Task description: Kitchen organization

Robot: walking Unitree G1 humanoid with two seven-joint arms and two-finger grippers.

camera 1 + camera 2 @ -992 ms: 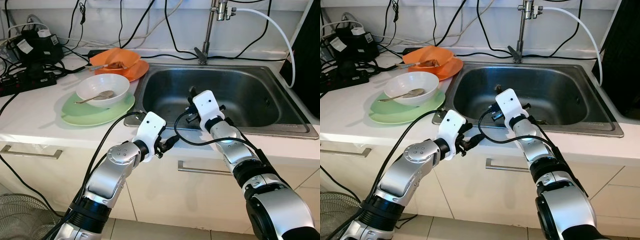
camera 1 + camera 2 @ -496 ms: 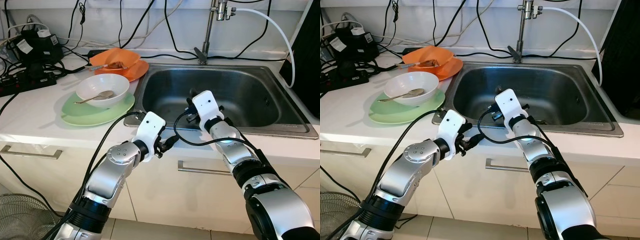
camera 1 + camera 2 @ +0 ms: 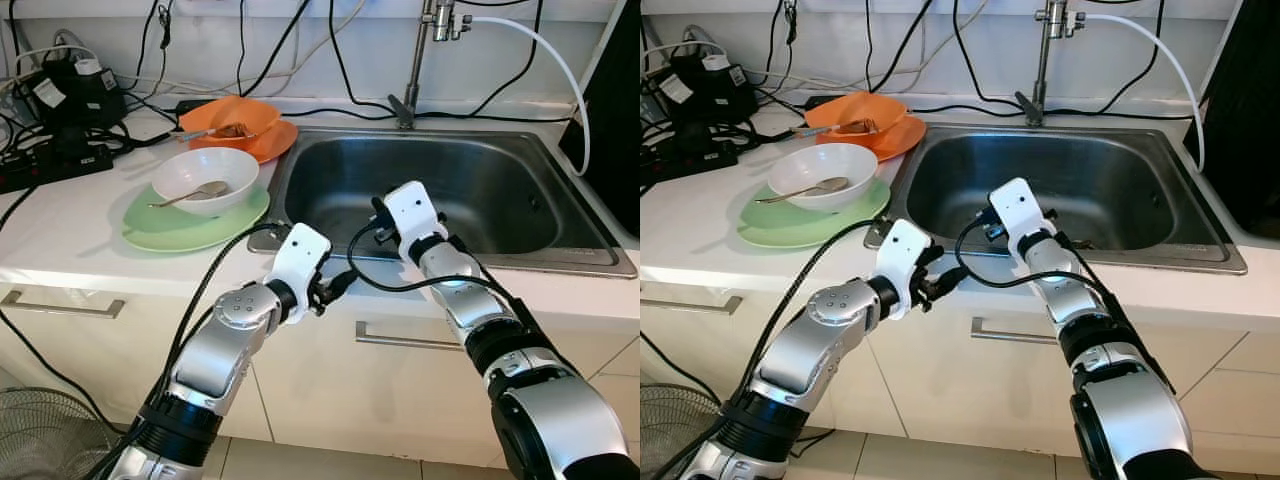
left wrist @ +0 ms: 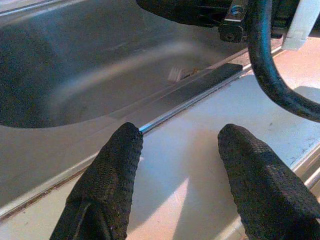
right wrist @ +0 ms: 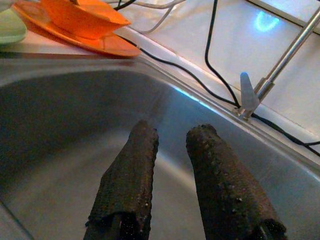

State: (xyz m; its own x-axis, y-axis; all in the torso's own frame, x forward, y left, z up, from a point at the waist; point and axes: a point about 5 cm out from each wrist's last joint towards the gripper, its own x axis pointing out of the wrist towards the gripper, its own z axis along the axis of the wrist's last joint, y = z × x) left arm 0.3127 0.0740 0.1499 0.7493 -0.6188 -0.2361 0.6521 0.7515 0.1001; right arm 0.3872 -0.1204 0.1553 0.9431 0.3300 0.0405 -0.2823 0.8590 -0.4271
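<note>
A white bowl [image 3: 205, 178] with a spoon [image 3: 190, 195] in it sits on a green plate [image 3: 175, 228] on the white counter. Behind it an orange bowl [image 3: 235, 115] holding a fork rests on an orange plate [image 3: 270, 142]. To the right lies the steel sink [image 3: 480, 180]. My right gripper [image 3: 380, 208] reaches over the sink's front part, its fingers [image 5: 130, 170] a little apart with nothing between them. My left gripper [image 3: 343, 281] hovers at the sink's front rim [image 4: 165, 112], open and holding nothing.
A faucet [image 3: 418, 60] with a white hose [image 3: 560, 60] stands behind the sink. Power strips and black cables [image 3: 60, 100] crowd the counter's back left. Drawer handles [image 3: 400, 340] run below the counter, and a fan [image 3: 40, 435] stands on the floor at left.
My right gripper has stayed still over the sink basin. The left arm and the dishes have not moved.
</note>
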